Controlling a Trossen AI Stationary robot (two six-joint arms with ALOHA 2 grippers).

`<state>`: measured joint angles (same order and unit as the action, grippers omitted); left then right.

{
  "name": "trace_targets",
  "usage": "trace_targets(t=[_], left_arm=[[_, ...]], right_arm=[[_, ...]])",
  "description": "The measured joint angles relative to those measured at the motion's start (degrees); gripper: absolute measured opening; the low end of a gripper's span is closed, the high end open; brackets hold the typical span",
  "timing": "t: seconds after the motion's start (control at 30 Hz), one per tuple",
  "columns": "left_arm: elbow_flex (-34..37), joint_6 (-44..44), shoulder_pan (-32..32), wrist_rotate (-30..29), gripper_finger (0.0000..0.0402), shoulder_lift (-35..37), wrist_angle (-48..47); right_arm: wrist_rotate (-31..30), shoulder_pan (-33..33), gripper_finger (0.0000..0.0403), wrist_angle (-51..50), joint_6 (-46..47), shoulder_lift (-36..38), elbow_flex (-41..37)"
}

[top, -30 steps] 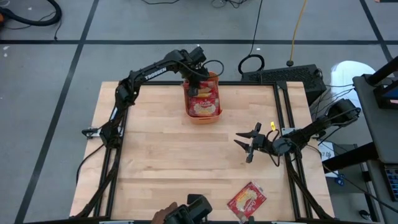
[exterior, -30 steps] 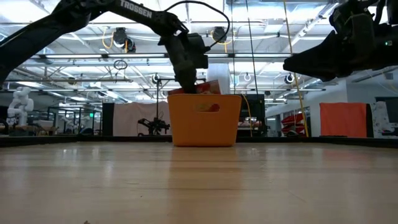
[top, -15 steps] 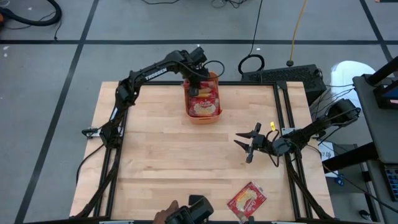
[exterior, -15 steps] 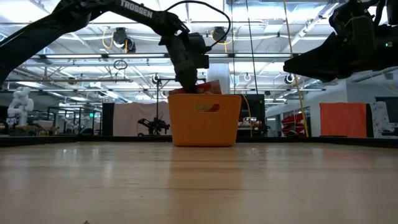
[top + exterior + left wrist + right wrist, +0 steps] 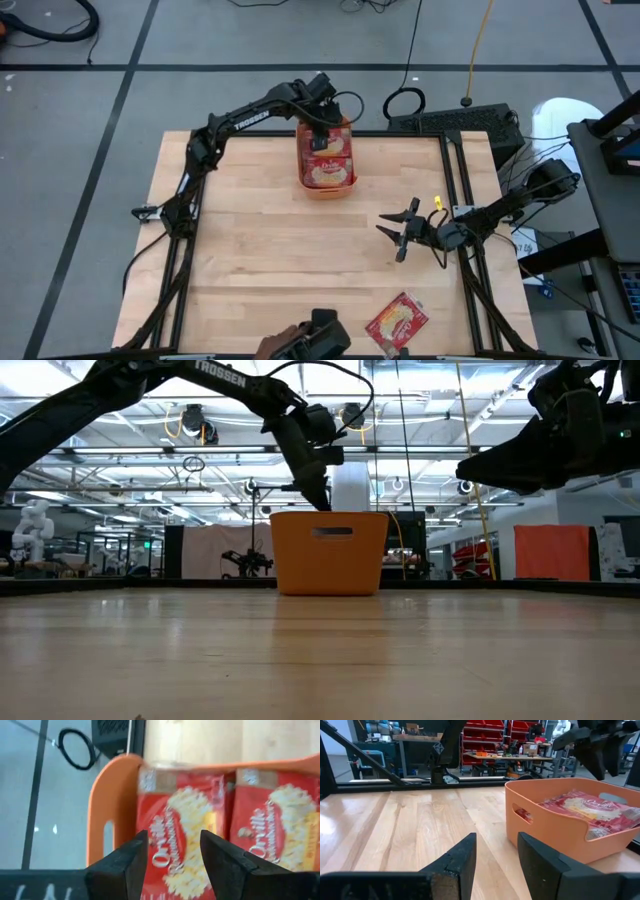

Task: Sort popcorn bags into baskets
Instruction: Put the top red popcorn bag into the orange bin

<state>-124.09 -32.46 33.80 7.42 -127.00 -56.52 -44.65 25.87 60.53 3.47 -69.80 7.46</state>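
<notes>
The orange basket (image 5: 327,160) stands at the table's far middle, with red popcorn bags (image 5: 175,820) lying flat inside it, two side by side with their cream labels up. My left gripper (image 5: 172,852) hovers open just above the basket's far end (image 5: 318,495), its fingers on either side of one bag's label and clear of it. One more popcorn bag (image 5: 397,322) lies flat on the table near the front right. My right gripper (image 5: 392,235) waits open at the table's right, pointing level toward the basket (image 5: 560,835).
A person's hand with a dark device (image 5: 300,345) shows at the near edge. Black frame rails (image 5: 458,190) run along the table's sides. Bare wood (image 5: 270,250) spreads across the table's middle and left.
My left gripper has opened over the basket and tipped up somewhat. The red bag it held, whose end stood above the rim in the low view, has dropped below the rim and now lies flat in the basket.
</notes>
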Motion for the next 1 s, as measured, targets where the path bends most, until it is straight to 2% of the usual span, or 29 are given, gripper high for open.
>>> trace_targets(t=[0.13,0.3,0.5,0.77,1.0], left_arm=[[0.00,-2.42,-1.51,1.57,0.0170,0.00,1.33],[2.27,-3.31,-3.08,1.88,0.0130,-0.22,4.95],[10.63,-3.23,-2.60,1.02,0.0086,-0.44,15.85],[20.63,-3.27,-2.36,-8.56,0.0042,-0.25,30.04],[22.62,-3.32,-2.55,-9.48,0.0017,-0.12,31.63]], right_arm=[[-0.01,0.00,0.0134,-0.42,0.39,0.00,0.00],[-0.01,0.00,0.0134,-0.44,0.51,0.00,0.02],[-0.01,0.00,0.0134,-0.81,2.10,0.00,0.02],[-0.01,0.00,0.0134,-0.89,2.28,0.00,0.02],[-0.01,0.00,0.0134,-0.89,2.13,0.00,0.02]])
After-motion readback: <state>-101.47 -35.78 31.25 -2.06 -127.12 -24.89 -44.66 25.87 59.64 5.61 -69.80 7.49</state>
